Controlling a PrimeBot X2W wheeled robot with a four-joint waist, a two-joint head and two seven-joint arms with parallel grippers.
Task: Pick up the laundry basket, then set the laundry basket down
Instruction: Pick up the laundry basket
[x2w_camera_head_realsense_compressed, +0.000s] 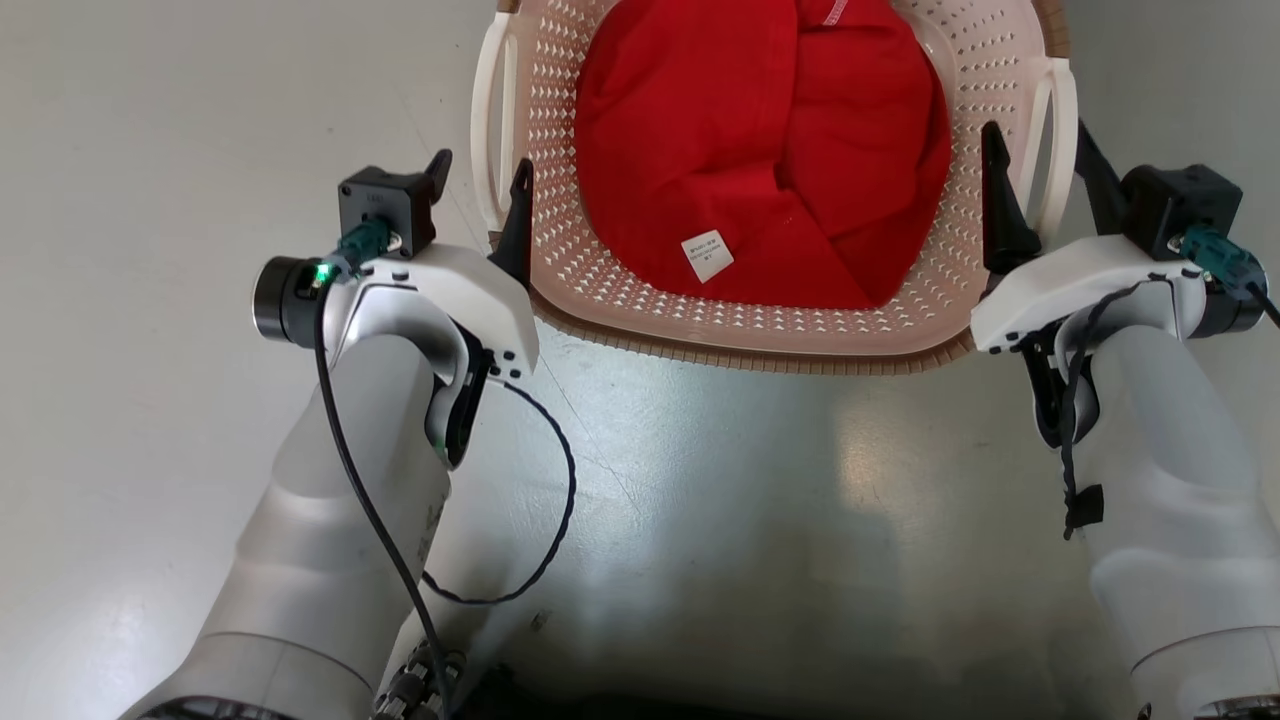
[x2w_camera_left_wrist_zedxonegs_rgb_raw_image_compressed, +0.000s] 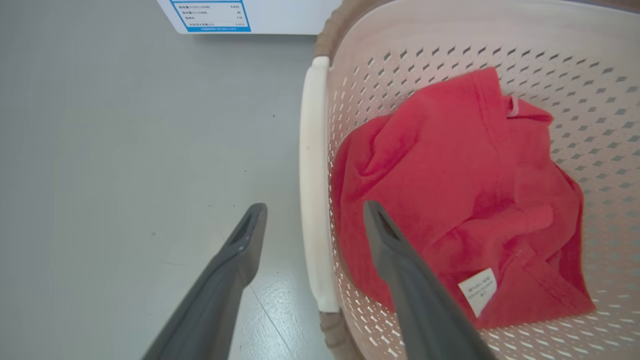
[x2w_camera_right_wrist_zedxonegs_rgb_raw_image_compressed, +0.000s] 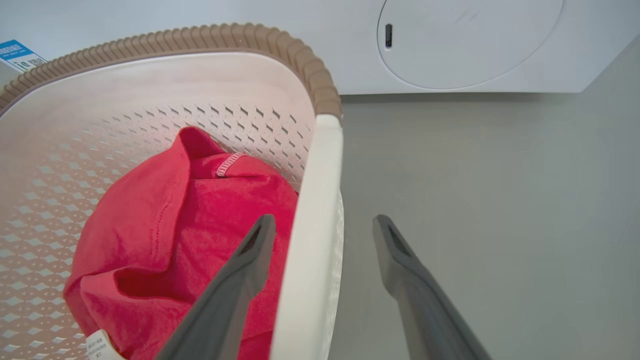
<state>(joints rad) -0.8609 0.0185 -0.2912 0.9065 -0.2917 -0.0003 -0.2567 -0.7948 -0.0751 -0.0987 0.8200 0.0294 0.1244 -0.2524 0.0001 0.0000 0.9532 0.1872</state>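
Laundry basket (x2w_camera_head_realsense_compressed: 600, 290) sits on the grey floor (x2w_camera_head_realsense_compressed: 150, 300) right in front of the robot, w/ a red garment (x2w_camera_head_realsense_compressed: 740, 150) bunched inside. Far side of it is close to the white washing machine (x2w_camera_right_wrist_zedxonegs_rgb_raw_image_compressed: 450, 45).

Left hand (x2w_camera_head_realsense_compressed: 479, 178) is spread wide and straddles the basket's left handle (x2w_camera_left_wrist_zedxonegs_rgb_raw_image_compressed: 312, 175): one finger inside the wall over the red cloth, the other outside over the floor. Handle runs btwn them, and there's a clear gap on each side in the left wrist view, so no contact as far as I can see.

Right hand (x2w_camera_head_realsense_compressed: 1038, 135) mirrors that on the right handle (x2w_camera_right_wrist_zedxonegs_rgb_raw_image_compressed: 312, 225). It's wide too, inner finger in the basket, outer one over bare floor. Inner finger looks v. near the handle, but can't tell if it touches.

Progress, my read:
- Approach and alignment look done on both sides.
- Neither hand has closed, so nothing is gripped.
- Basket looks flat on the floor, not lifted.
- Left to do: close both hands on the handles, raise the basket level, then set it down and let go.

So it's early, approx pre-grasp. Both closes should land together or the basket may tip and the garment slide.
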